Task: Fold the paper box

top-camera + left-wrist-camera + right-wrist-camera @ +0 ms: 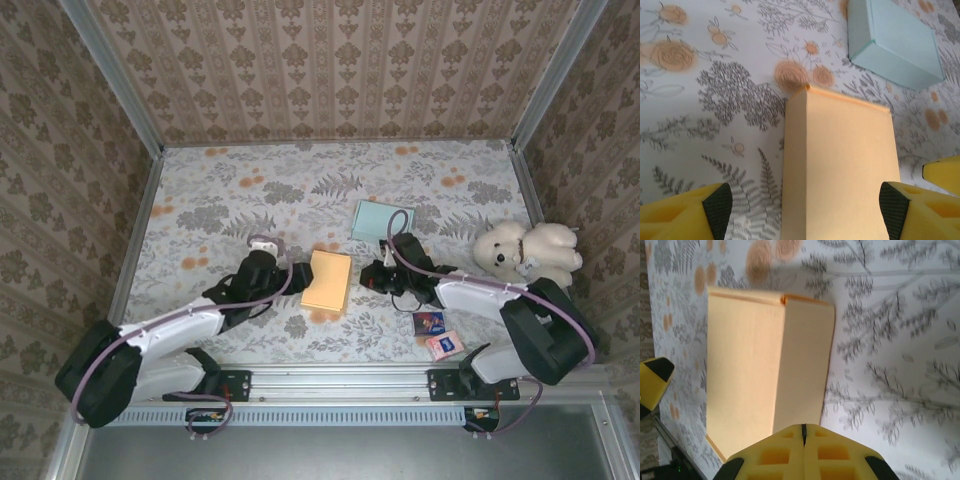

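- Floral desk (250,190) carries a tan box (327,281).
- Left gripper (802,202) gapes wide, box ahead of its fingers.
- Right gripper (803,434) is closed empty, box just ahead.

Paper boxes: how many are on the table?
2. The orange paper box lies near the middle of the floral table; the pale blue paper box lies just beyond it, to the right. None looks hidden.
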Available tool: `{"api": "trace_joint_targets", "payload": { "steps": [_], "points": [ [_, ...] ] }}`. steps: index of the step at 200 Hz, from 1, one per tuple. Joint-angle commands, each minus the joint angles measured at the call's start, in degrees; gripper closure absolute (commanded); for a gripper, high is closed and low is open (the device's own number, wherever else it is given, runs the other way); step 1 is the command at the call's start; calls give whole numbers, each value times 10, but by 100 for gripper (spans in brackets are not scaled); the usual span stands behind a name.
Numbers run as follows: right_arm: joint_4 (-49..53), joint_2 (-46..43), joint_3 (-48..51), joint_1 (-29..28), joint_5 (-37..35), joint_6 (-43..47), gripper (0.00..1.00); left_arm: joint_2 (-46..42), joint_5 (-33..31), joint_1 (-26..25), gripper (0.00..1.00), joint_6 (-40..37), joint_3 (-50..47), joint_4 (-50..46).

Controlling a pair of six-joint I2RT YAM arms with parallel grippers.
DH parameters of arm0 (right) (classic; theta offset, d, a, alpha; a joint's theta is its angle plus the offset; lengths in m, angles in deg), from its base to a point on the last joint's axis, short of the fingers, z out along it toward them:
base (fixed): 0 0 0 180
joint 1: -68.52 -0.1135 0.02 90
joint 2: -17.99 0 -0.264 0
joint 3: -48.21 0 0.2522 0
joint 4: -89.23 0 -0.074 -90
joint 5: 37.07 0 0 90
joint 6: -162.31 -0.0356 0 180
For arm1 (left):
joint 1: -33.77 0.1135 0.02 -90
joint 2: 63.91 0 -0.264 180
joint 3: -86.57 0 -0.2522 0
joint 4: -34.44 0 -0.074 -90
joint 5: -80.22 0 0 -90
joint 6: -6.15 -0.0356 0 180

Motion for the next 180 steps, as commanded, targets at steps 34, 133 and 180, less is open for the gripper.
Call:
{"api": "trace_joint_targets", "payload": {
  "steps": [34, 133, 180],
  "points": [
    [41, -11, 23, -77, -30, -8, 100, -29, -71, -71, 21, 27, -24, -43],
    [-23, 52, 37, -125, -43, -44, 100, -5, -90, -108, 21, 48, -41, -16],
    [-47, 77, 39, -129, -36, -55, 100, 21, -88, -118, 21, 54, -41, 4]
  ]
}}
